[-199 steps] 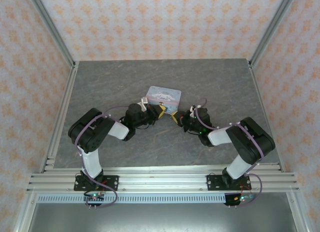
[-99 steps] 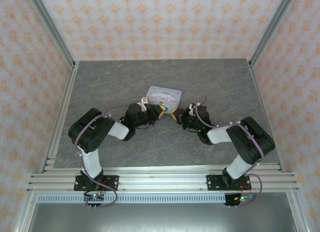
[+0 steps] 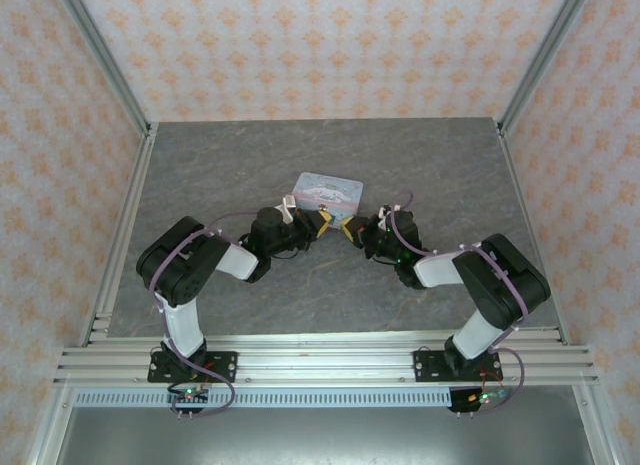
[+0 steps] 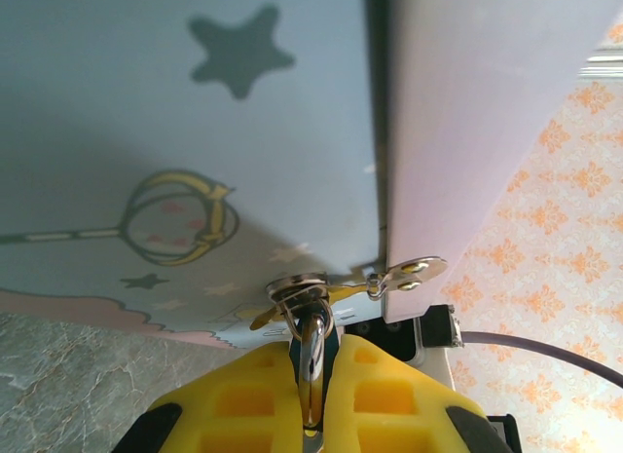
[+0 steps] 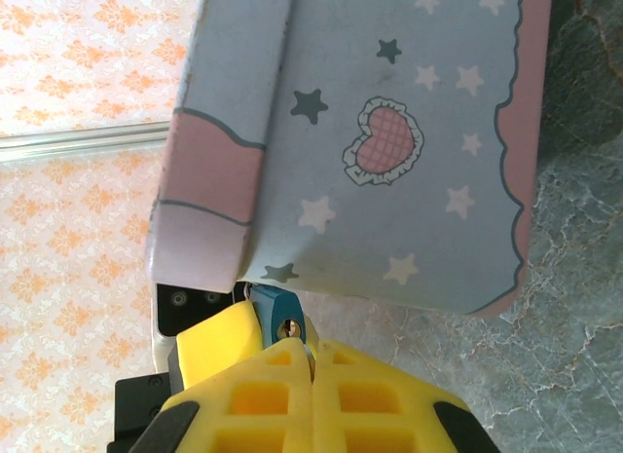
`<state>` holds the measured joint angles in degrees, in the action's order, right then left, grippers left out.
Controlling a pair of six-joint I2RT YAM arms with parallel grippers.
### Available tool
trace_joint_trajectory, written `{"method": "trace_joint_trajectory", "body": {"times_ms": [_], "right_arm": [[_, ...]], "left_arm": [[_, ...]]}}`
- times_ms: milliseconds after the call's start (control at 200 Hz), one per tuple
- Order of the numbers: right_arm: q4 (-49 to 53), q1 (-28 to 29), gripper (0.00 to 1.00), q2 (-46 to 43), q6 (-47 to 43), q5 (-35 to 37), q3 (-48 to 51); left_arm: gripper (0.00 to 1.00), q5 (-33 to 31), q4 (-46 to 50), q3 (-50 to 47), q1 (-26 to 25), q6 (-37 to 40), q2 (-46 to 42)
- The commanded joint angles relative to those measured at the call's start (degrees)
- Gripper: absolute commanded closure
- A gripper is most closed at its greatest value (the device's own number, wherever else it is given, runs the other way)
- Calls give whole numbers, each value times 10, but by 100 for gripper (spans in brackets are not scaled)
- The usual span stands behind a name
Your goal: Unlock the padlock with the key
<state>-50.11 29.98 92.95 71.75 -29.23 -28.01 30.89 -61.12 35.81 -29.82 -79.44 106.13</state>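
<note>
The padlock (image 5: 279,320) is a tiny dark teal lock with a gold keyhole, hanging at the front of the pale blue tin (image 3: 328,190). Its silver shackle (image 4: 312,328) passes through the tin's metal hasp (image 4: 297,290). My left gripper (image 4: 311,354) is shut on the padlock, its yellow fingers (image 4: 243,395) pressed on both sides of it. My right gripper (image 5: 311,350) is shut on the key (image 5: 309,356), of which a thin silver sliver shows between the pads. The key tip sits just right of the keyhole, and the keyhole looks unfilled. Both grippers (image 3: 337,225) meet at the tin's near edge.
The tin (image 5: 389,151) stands on the grey stone-patterned table (image 3: 240,155), a little behind the centre. Its wall is right in front of both sets of fingers. Patterned walls and aluminium posts (image 3: 100,55) enclose the table on three sides.
My right gripper has crept a little to the left and away from me, closing on the left gripper and the padlock. The left arm and the tin have stayed put.
</note>
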Motion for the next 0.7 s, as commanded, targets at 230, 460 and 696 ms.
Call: {"method": "trace_joint_trajectory", "body": {"times_ms": [230, 460, 696], "right_arm": [[5, 3, 100, 1, -14, 26, 4], [5, 3, 100, -1, -15, 22, 5], [8, 4, 100, 5, -14, 15, -10]], "left_arm": [[100, 12, -12, 0, 4, 16, -12], [100, 11, -10, 0, 3, 17, -13], [100, 11, -8, 1, 4, 18, -14]]}}
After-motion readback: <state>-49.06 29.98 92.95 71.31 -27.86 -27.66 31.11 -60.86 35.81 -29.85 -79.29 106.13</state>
